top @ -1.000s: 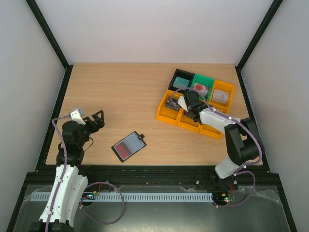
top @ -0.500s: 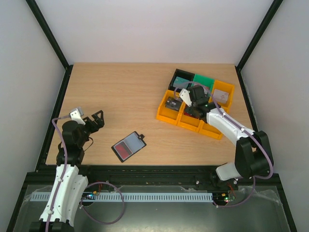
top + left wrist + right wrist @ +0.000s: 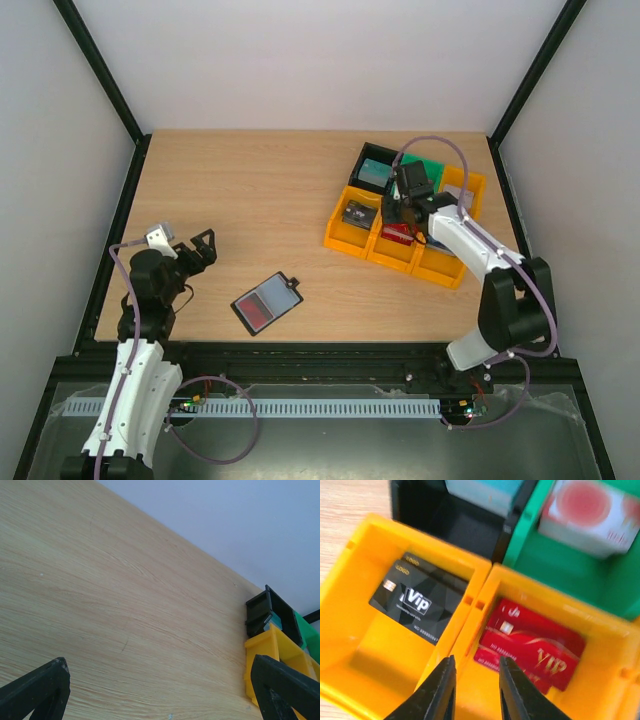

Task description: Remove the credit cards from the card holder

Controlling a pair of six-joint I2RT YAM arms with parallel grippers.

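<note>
The card holder [image 3: 268,303] lies open on the table near the front, left of centre, with a red credit card [image 3: 258,312] on its inner face. My right gripper [image 3: 402,212] [image 3: 476,664] hovers over the wall between two front yellow bins, its jaws a little apart with nothing between them. Red cards [image 3: 535,647] [image 3: 398,234] lie in the bin on the right of that wall, and black cards [image 3: 417,600] [image 3: 358,215] in the one on the left. My left gripper [image 3: 203,246] [image 3: 159,662] stands wide open over bare wood, far from the holder.
A cluster of bins sits at the back right: yellow bins [image 3: 345,238], a black bin [image 3: 362,160] with a teal block [image 3: 376,170], and a green bin [image 3: 560,575] holding a white and pink block [image 3: 590,510]. In the left wrist view the yellow bins [image 3: 270,650] are at the far right.
The right arm has risen a little and turned above the bins, and its jaws have narrowed. The red cards now show in the yellow bin. Left arm and card holder are unchanged.
</note>
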